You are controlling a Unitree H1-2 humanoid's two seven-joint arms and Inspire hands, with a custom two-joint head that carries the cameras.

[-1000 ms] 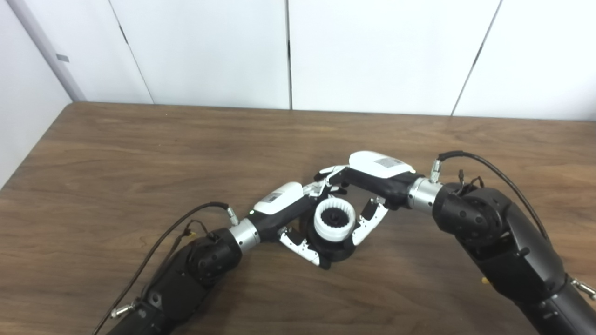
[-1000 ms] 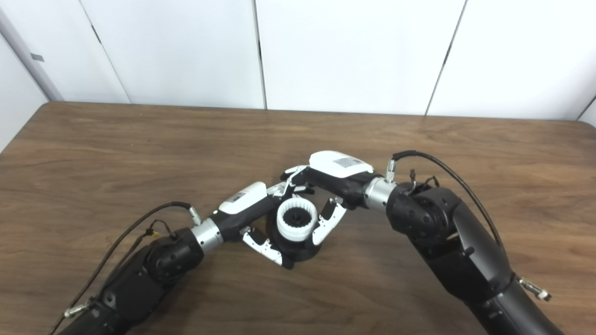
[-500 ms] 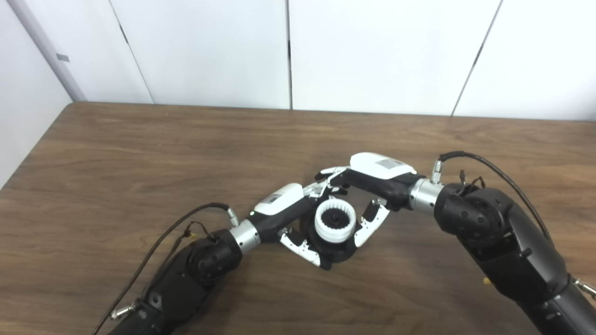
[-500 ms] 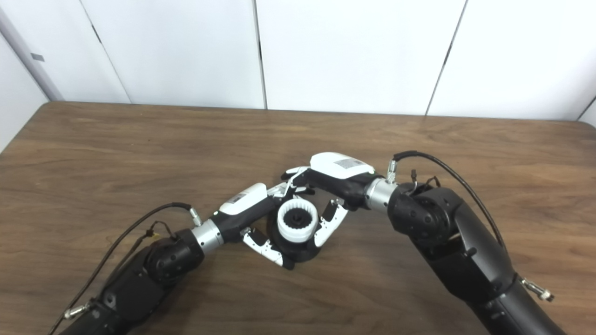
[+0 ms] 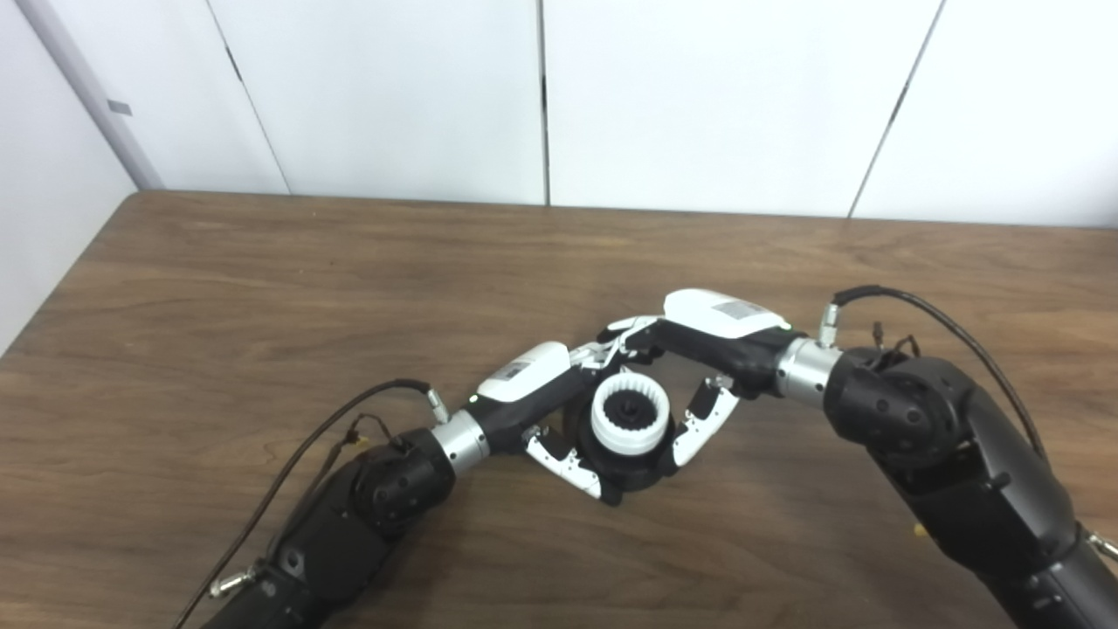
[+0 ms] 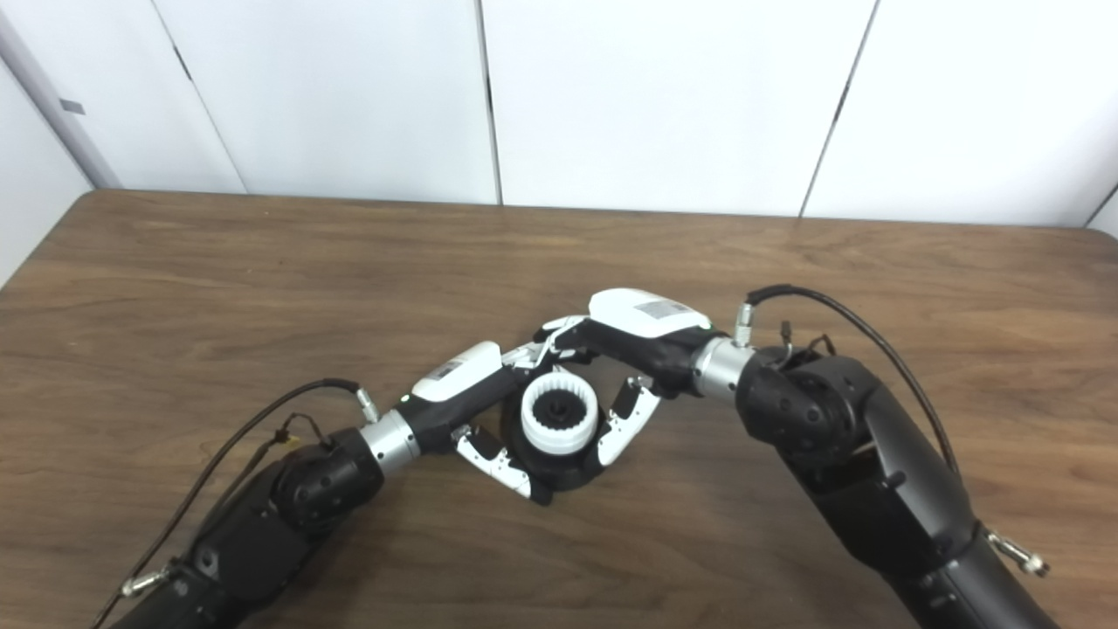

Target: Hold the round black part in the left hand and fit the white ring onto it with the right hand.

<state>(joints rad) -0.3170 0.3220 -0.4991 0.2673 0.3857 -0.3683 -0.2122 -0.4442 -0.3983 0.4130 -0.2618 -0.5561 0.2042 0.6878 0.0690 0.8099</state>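
On the brown wood-grain table (image 5: 262, 288), near its front middle, I see the black part (image 5: 631, 472) with the ring (image 5: 630, 419) seated on top of it, toothed inside, a dark hub showing through its centre. My left hand (image 5: 546, 411) is clamped on the black part from the left, its thumb under the near edge. My right hand (image 5: 699, 367) sits just right of the ring, its fingers (image 5: 624, 332) curled over behind the ring and its thumb (image 5: 699, 428) against the black part's right side; whether it grips the ring or only touches it, I cannot tell. Behind the part, the table runs bare to white wall panels (image 5: 699, 96) with dark vertical seams.
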